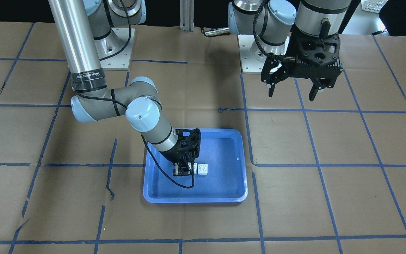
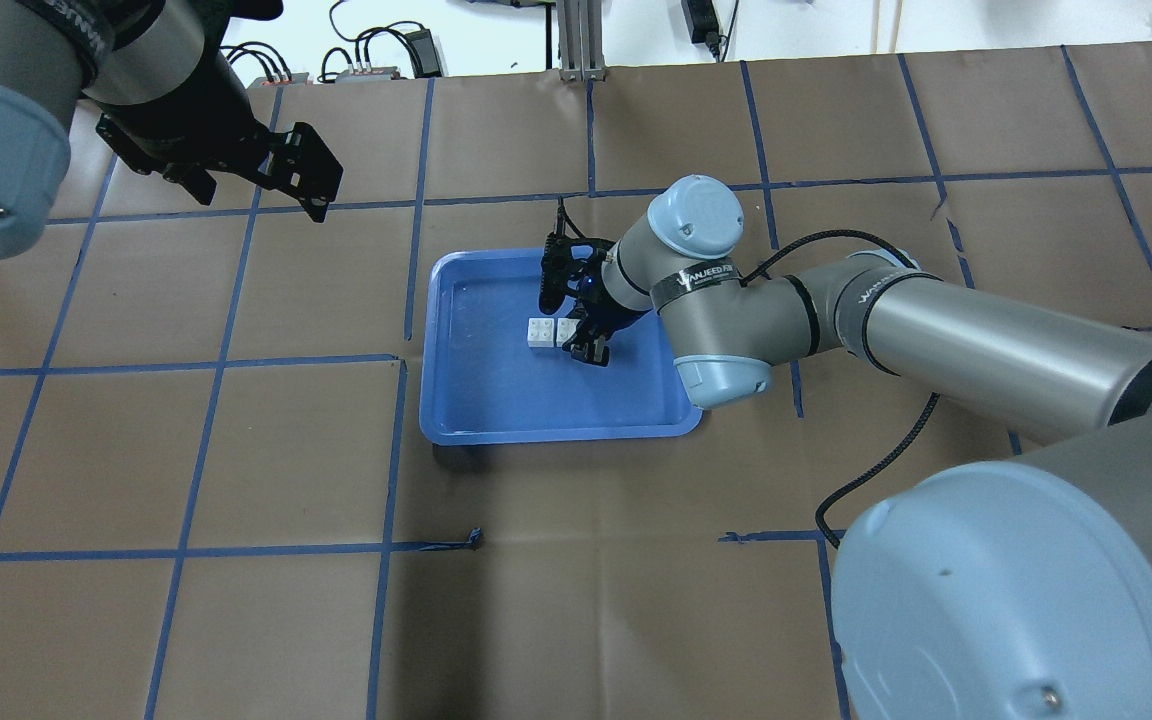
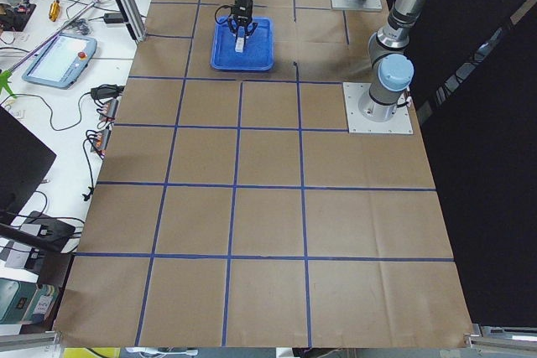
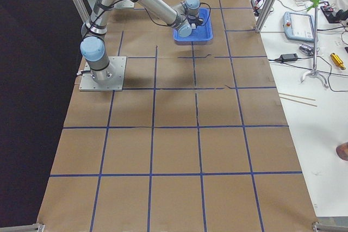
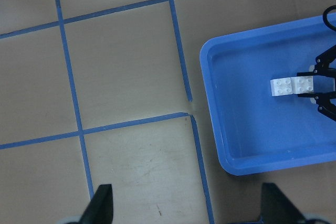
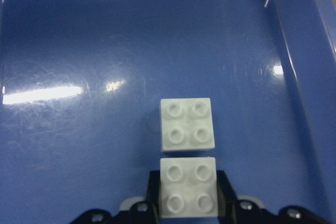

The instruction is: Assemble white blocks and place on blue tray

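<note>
The large shallow rectangular blue plastic tray [image 2: 496,400] lies flat on the brown paper-covered counter [image 2: 236,450], which is marked into squares with blue tape. Both of the small white square plastic bricks, each with four round studs up, are inside it, near the middle of its floor.

The right end effector [image 6: 187,183] reaches down into the tray. Its two black fingers [image 6: 153,184] lie tight against opposite sides of the nearer white brick [image 6: 187,202], with no gap visible from the right wrist camera, so it is grasping that brick. The second white brick [image 6: 187,123] sits at twelve o'clock of the gripped one in that view, and at nine o'clock of it in the overhead view. The two are edge to edge with only a thin dark seam between them. Whether they are locked together cannot be told.

The left end effector [image 1: 291,91] hangs well above the bare counter, at ten o'clock of the tray in the overhead view. It is released, its fingers spread wide and holding nothing.
</note>
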`<move>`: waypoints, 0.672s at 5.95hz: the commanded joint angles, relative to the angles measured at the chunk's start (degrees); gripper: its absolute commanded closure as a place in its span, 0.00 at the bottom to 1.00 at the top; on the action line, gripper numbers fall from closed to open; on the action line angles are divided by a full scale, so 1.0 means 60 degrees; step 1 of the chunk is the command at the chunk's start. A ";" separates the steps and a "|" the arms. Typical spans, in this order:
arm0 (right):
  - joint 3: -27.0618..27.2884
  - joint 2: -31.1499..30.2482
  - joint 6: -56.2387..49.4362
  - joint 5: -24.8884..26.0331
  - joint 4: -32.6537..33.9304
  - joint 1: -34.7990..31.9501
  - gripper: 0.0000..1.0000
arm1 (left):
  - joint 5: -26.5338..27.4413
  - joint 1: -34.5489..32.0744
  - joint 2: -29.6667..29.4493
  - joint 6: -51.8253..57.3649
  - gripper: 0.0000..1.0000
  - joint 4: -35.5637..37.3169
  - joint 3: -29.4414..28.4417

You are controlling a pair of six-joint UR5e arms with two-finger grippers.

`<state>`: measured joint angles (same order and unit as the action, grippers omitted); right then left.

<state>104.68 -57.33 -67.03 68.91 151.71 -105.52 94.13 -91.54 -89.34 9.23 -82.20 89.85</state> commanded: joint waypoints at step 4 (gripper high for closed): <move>0.0014 0.0019 0.0053 0.0029 -0.0002 -0.0021 0.77 | -0.0014 -0.0036 -0.0037 -0.0016 0.01 0.0047 -0.0004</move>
<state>104.69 -57.22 -66.69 69.07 151.72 -105.62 94.10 -91.75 -89.65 9.20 -81.90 89.82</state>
